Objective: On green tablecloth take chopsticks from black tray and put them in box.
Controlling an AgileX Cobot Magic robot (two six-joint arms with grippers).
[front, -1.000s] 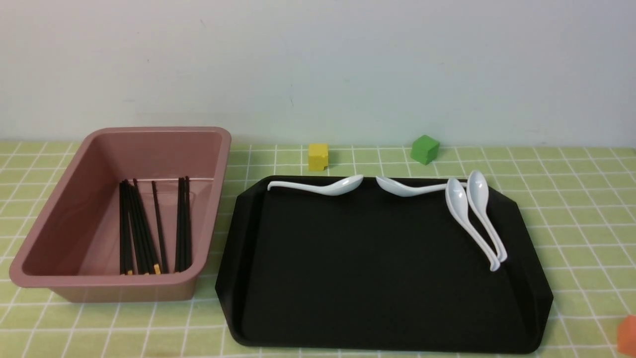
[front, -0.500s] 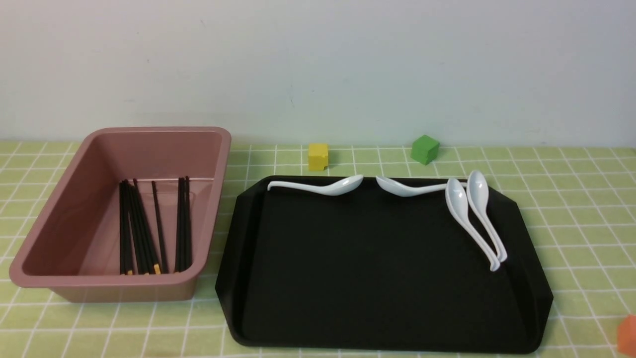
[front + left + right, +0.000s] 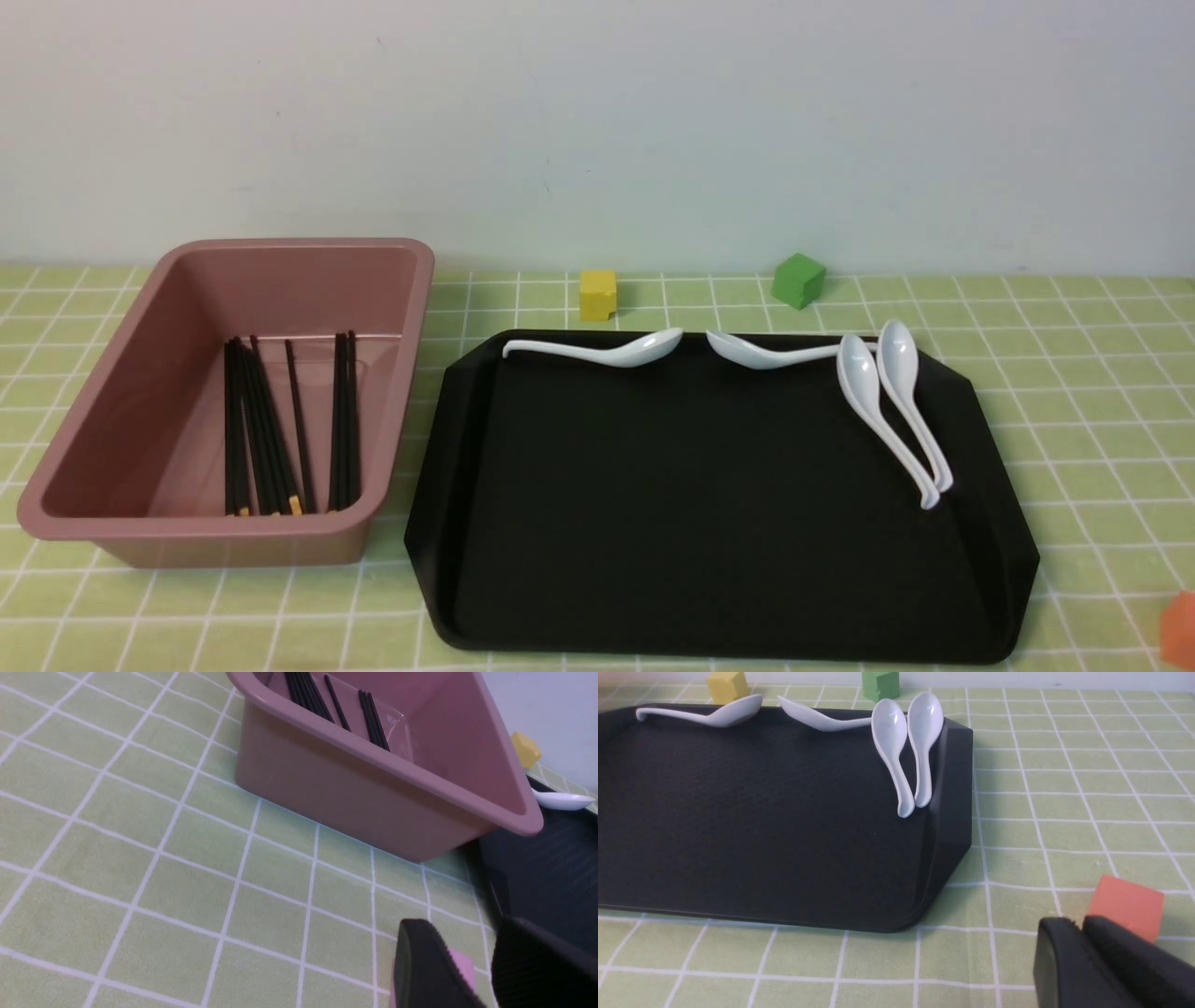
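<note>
The chopsticks (image 3: 280,429) lie in the box (image 3: 112,523), near ends hidden. Left end effector (image 3: 472,970) parted, empty; right end effector (image 3: 1083,947) closed, cut off.

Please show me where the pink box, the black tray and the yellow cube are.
pink box (image 3: 280,250), front view, far rim.
black tray (image 3: 709,523), front view, bare floor.
yellow cube (image 3: 597,294), front view, front face.

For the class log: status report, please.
Left gripper open, empty; right gripper fingers together, empty. Chopsticks all in box. Tray holds only spoons. Nothing blocking.
</note>
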